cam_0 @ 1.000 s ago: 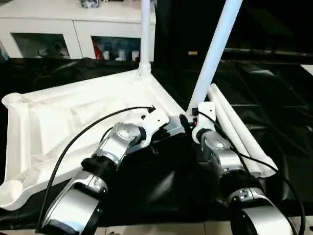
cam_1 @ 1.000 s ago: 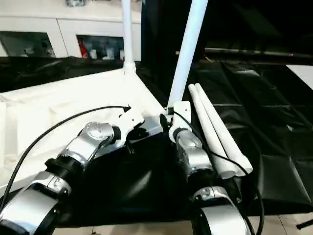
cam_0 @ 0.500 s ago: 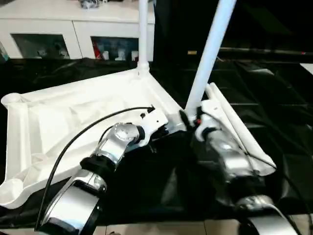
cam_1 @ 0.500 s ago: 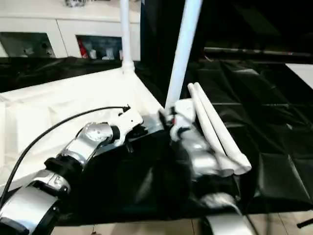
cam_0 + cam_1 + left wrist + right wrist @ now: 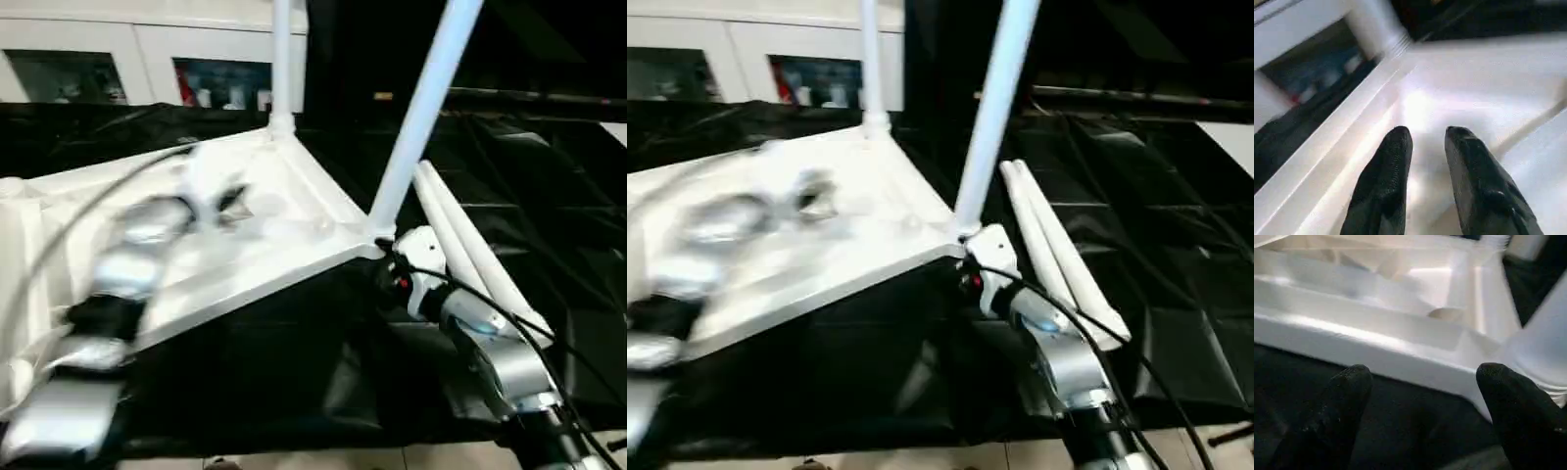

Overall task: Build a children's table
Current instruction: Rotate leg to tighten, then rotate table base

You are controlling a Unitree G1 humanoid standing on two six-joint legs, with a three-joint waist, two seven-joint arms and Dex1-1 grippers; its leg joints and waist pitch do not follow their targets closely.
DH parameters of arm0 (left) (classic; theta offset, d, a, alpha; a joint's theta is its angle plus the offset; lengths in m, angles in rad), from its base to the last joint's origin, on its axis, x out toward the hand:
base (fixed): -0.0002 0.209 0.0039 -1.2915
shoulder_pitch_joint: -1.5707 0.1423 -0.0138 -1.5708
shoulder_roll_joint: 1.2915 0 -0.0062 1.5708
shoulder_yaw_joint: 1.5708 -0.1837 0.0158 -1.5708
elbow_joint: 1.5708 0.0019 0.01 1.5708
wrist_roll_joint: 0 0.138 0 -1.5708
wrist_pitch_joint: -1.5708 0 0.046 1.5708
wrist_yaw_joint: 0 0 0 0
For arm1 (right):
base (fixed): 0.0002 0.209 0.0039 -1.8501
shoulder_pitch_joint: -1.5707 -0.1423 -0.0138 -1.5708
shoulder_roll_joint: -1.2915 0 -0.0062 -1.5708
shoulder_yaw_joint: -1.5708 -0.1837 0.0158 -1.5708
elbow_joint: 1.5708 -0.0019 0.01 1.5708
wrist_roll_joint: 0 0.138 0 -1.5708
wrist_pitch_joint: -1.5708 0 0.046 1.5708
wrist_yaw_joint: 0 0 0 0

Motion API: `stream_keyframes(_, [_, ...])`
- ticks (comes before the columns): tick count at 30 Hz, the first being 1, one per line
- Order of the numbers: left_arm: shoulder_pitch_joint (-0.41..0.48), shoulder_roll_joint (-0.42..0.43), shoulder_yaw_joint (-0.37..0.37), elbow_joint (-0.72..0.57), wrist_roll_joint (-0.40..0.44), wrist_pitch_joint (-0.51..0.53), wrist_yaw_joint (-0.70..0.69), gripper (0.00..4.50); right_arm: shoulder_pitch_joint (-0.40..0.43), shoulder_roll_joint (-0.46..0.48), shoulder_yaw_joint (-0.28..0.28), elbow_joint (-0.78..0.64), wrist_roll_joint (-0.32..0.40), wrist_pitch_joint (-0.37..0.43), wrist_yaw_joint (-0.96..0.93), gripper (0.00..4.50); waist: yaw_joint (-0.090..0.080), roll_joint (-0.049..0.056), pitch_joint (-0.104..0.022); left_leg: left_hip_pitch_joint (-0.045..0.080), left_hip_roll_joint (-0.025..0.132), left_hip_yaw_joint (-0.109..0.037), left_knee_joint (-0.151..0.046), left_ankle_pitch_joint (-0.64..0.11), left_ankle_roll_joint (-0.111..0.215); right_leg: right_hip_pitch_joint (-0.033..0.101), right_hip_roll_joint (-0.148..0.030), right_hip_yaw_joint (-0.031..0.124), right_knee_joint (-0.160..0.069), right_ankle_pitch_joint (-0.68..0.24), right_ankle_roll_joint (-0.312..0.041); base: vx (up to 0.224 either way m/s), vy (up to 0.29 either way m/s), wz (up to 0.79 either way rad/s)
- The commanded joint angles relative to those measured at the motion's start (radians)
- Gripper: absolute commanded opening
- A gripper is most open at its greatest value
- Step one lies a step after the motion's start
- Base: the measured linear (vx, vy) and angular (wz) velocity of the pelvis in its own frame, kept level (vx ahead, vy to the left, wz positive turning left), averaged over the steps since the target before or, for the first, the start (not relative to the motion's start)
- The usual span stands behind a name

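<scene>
**Both grippers let go of the second leg, which stands alone**

The right gripper (image 5: 1420, 382) has its two black fingers spread wide with nothing between them; they point at the near edge of the upturned table top (image 5: 245, 264), just short of the corner socket (image 5: 377, 242). The left gripper (image 5: 1427, 142) has its fingers a little apart, empty too, hovering above the ribbed underside of the top.

A second ago both grippers were crowded at that near corner, at the foot of the slanting leg (image 5: 421, 108). Now the right one has backed off slightly from the socket, and the left arm (image 5: 127, 264) has swung away across the top; it is blurred in the head views, so I would not swear to exactly where it hangs. The leg stays up in the socket with nobody holding it, though leaning a touch.

So the children's table lies upside down on the black-covered work table (image 5: 549, 196), with two legs planted: this one and the upright leg (image 5: 282, 59) at the far corner. Two spare legs (image 5: 470, 250) lie side by side just right of the near socket. By my reckoning the job is about half done, and one of those is next.
</scene>
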Motion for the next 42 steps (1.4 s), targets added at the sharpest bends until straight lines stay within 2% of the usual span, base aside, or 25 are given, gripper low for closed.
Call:
stream_keyframes(1, [0.009, 0.020, 0.013, -0.053, 0.022, 0.053, 0.009, 1.40, -0.003, -0.014, 0.002, -0.023, 0.002, 0.037, 0.004, 3.83, 0.003, 0.014, -0.067, 0.012, 0.009, 0.007, -0.064, -0.150, 0.026, 0.059, -0.043, 0.048, -0.057, -0.130, -0.167, 0.000, 0.000, 0.00])
stream_keyframes(3, [0.042, 0.094, 0.027, -0.100, 0.063, 0.128, 0.028, 1.40, -0.016, -0.015, 0.003, 0.008, -0.029, 0.067, -0.027, 3.83, 0.004, -0.004, -0.064, 0.013, 0.011, 0.007, -0.067, -0.167, 0.012, 0.057, -0.044, 0.048, -0.057, -0.154, -0.163, 0.000, 0.000, 0.00])
stream_keyframes(4, [0.051, 0.117, 0.029, -0.109, 0.078, 0.151, 0.034, 1.40, -0.022, -0.013, 0.004, 0.023, -0.039, 0.072, -0.039, 3.83, 0.006, 0.005, -0.063, 0.016, 0.010, 0.006, -0.068, -0.176, 0.000, 0.055, -0.045, 0.049, -0.058, -0.163, -0.159, 0.000, 0.000, 0.00])
stream_keyframes(5, [0.064, 0.140, 0.030, -0.120, 0.092, 0.182, 0.038, 1.40, -0.028, -0.010, 0.003, 0.040, -0.049, 0.081, -0.053, 3.83, 0.003, 0.004, -0.062, 0.014, 0.009, 0.004, -0.070, -0.179, -0.012, 0.055, -0.043, 0.049, -0.057, -0.156, -0.155, 0.000, 0.000, 0.00])
stream_keyframes(6, [0.076, 0.157, 0.031, -0.125, 0.102, 0.197, 0.042, 1.40, -0.034, -0.006, 0.002, 0.056, -0.058, 0.089, -0.068, 3.83, 0.003, -0.012, -0.063, 0.015, 0.009, 0.006, -0.069, -0.179, -0.015, 0.055, -0.043, 0.048, -0.058, -0.157, -0.153, 0.000, 0.000, 0.00])
stream_keyframes(7, [0.088, 0.171, 0.031, -0.132, 0.116, 0.217, 0.051, 1.40, -0.040, -0.002, 0.002, 0.070, -0.065, 0.099, -0.083, 3.83, 0.004, -0.006, -0.062, 0.016, 0.007, 0.004, -0.070, -0.183, -0.022, 0.055, -0.044, 0.049, -0.056, -0.163, -0.150, 0.000, 0.000, 0.00])
stream_keyframes(8, [0.098, 0.183, 0.028, -0.134, 0.131, 0.224, 0.060, 1.40, -0.044, 0.002, 0.002, 0.080, -0.069, 0.108, -0.092, 3.83, 0.003, -0.013, -0.063, 0.017, 0.007, 0.005, -0.069, -0.181, -0.026, 0.055, -0.045, 0.049, -0.057, -0.155, -0.149, 0.000, 0.000, 0.00])
stream_keyframes(11, [0.119, 0.209, 0.012, -0.144, 0.159, 0.257, 0.073, 1.40, -0.055, 0.009, 0.008, 0.091, -0.076, 0.129, -0.105, 3.83, 0.009, -0.012, -0.065, 0.016, 0.006, 0.005, -0.067, -0.163, -0.026, 0.056, -0.045, 0.050, -0.052, -0.122, -0.148, 0.000, 0.000, 0.00])
stream_keyframes(12, [0.126, 0.217, -0.001, -0.135, 0.161, 0.269, 0.063, 1.40, -0.060, 0.020, 0.008, 0.100, -0.074, 0.140, -0.110, 3.83, 0.009, -0.022, -0.066, 0.014, 0.005, 0.006, -0.066, -0.155, -0.023, 0.057, -0.045, 0.050, -0.051, -0.115, -0.148, 0.000, 0.000, 0.00])
stream_keyframes(13, [0.129, 0.219, -0.011, -0.130, 0.162, 0.268, 0.052, 1.40, -0.063, 0.023, 0.010, 0.106, -0.077, 0.141, -0.113, 3.83, 0.012, -0.018, -0.066, 0.014, 0.005, 0.005, -0.066, -0.144, -0.022, 0.057, -0.046, 0.051, -0.049, -0.107, -0.151, 0.000, 0.000, 0.00])
stream_keyframes(16, [0.130, 0.219, -0.034, -0.106, 0.161, 0.261, 0.028, 1.40, -0.073, 0.036, 0.016, 0.131, -0.086, 0.136, -0.123, 3.83, 0.013, -0.016, -0.065, 0.017, 0.004, 0.005, -0.067, -0.158, -0.032, 0.054, -0.045, 0.050, -0.050, -0.108, -0.156, 0.000, 0.000, 0.00])
stream_keyframes(17, [0.130, 0.221, -0.049, -0.092, 0.164, 0.257, 0.015, 1.40, -0.081, 0.044, 0.020, 0.149, -0.089, 0.132, -0.129, 3.83, 0.012, -0.018, -0.066, 0.015, 0.003, 0.005, -0.067, -0.166, -0.034, 0.056, -0.046, 0.050, -0.050, -0.114, -0.155, 0.000, 0.000, 0.00])
stream_keyframes(18, [0.129, 0.223, -0.059, -0.078, 0.172, 0.255, 0.006, 1.40, -0.089, 0.052, 0.024, 0.166, -0.093, 0.128, -0.136, 3.83, 0.013, -0.015, -0.066, 0.017, 0.004, 0.004, -0.068, -0.175, -0.037, 0.055, -0.047, 0.051, -0.051, -0.124, -0.152, 0.000, 0.000, 0.00])
stream_keyframes(20, [0.130, 0.229, -0.077, -0.062, 0.187, 0.249, -0.010, 1.40, -0.100, 0.064, 0.028, 0.191, -0.100, 0.121, -0.145, 3.83, 0.012, -0.018, -0.065, 0.015, 0.002, 0.004, -0.068, -0.180, -0.040, 0.055, -0.047, 0.051, -0.054, -0.136, -0.148, 0.000, 0.000, 0.00])
stream_keyframes(25, [0.126, 0.236, -0.104, -0.033, 0.192, 0.254, -0.044, 1.40, -0.136, 0.106, 0.022, 0.270, -0.099, 0.109, -0.166, 3.83, 0.008, -0.014, -0.064, 0.017, 0.005, 0.001, -0.072, -0.226, -0.049, 0.054, -0.051, 0.052, -0.059, -0.196, -0.145, 0.000, 0.000, 0.00])
stream_keyframes(26, [0.132, 0.245, -0.119, -0.034, 0.185, 0.258, -0.086, 1.40, -0.166, 0.130, 0.016, 0.340, -0.097, 0.084, -0.177, 3.83, 0.008, -0.012, -0.064, 0.020, 0.005, 0.001, -0.072, -0.231, -0.053, 0.052, -0.051, 0.051, -0.060, -0.198, -0.145, 0.000, 0.000, 0.00])
stream_keyframes(28, [0.136, 0.250, -0.126, -0.039, 0.180, 0.261, -0.107, 1.40, -0.179, 0.141, 0.011, 0.370, -0.093, 0.073, -0.180, 3.83, 0.006, -0.012, -0.065, 0.019, 0.004, 0.001, -0.071, -0.232, -0.054, 0.053, -0.050, 0.051, -0.058, -0.198, -0.151, 0.000, 0.000, 0.00])
stream_keyframes(29, [0.142, 0.256, -0.131, -0.051, 0.169, 0.266, -0.138, 1.42, -0.196, 0.151, 0.008, 0.406, -0.092, 0.060, -0.185, 3.55, 0.003, -0.011, -0.065, 0.019, 0.005, 0.000, -0.073, -0.238, -0.057, 0.052, -0.053, 0.051, -0.059, -0.206, -0.154, 0.000, 0.000, 0.00])
stream_keyframes(31, [0.153, 0.264, -0.137, -0.081, 0.149, 0.285, -0.186, 1.42, -0.220, 0.164, 0.000, 0.448, -0.085, 0.047, -0.187, 3.44, 0.000, -0.010, -0.066, 0.020, 0.006, 0.000, -0.071, -0.225, -0.059, 0.053, -0.051, 0.051, -0.054, -0.175, -0.162, 0.000, 0.000, 0.00])
stream_keyframes(33, [0.170, 0.277, -0.147, -0.119, 0.131, 0.299, -0.251, 1.24, -0.246, 0.174, -0.007, 0.494, -0.084, 0.031, -0.191, 3.29, -0.001, -0.010, -0.066, 0.019, 0.006, 0.000, -0.072, -0.209, -0.058, 0.054, -0.051, 0.051, -0.050, -0.149, -0.178, 0.000, 0.000, 0.00])
stream_keyframes(34, [0.177, 0.282, -0.151, -0.135, 0.123, 0.301, -0.276, 1.13, -0.258, 0.178, -0.010, 0.515, -0.085, 0.023, -0.192, 3.18, -0.002, -0.014, -0.066, 0.019, 0.007, 0.002, -0.071, -0.207, -0.058, 0.054, -0.051, 0.051, -0.049, -0.143, -0.182, 0.000, 0.000, 0.00])
stream_keyframes(35, [0.182, 0.285, -0.154, -0.145, 0.117, 0.303, -0.292, 1.06, -0.267, 0.180, -0.012, 0.530, -0.086, 0.017, -0.193, 3.10, -0.001, -0.010, -0.066, 0.021, 0.006, 0.003, -0.070, -0.196, -0.057, 0.054, -0.050, 0.052, -0.046, -0.122, -0.190, 0.000, 0.000, 0.00])
stream_keyframes(36, [0.195, 0.295, -0.165, -0.175, 0.103, 0.308, -0.334, 1.01, -0.291, 0.186, -0.015, 0.572, -0.087, -0.002, -0.196, 3.03, -0.002, -0.012, -0.066, 0.020, 0.006, 0.004, -0.071, -0.192, -0.056, 0.055, -0.048, 0.052, -0.046, -0.114, -0.190, 0.000, 0.000, 0.00])
stream_keyframes(39, [0.218, 0.314, -0.180, -0.224, 0.079, 0.314, -0.406, 0.71, -0.330, 0.198, -0.012, 0.642, -0.094, -0.038, -0.196, 2.79, -0.003, -0.010, -0.066, 0.021, 0.006, 0.004, -0.071, -0.206, -0.058, 0.055, -0.052, 0.052, -0.046, -0.135, -0.194, 0.000, 0.000, 0.00])
stream_keyframes(42, [0.257, 0.336, -0.194, -0.316, 0.032, 0.326, -0.501, 0.60, -0.358, 0.216, -0.007, 0.681, -0.096, -0.058, -0.186, 2.59, -0.004, -0.008, -0.062, 0.022, 0.008, 0.003, -0.074, -0.243, -0.063, 0.053, -0.054, 0.053, -0.051, -0.186, -0.188, 0.000, 0.000, 0.00])
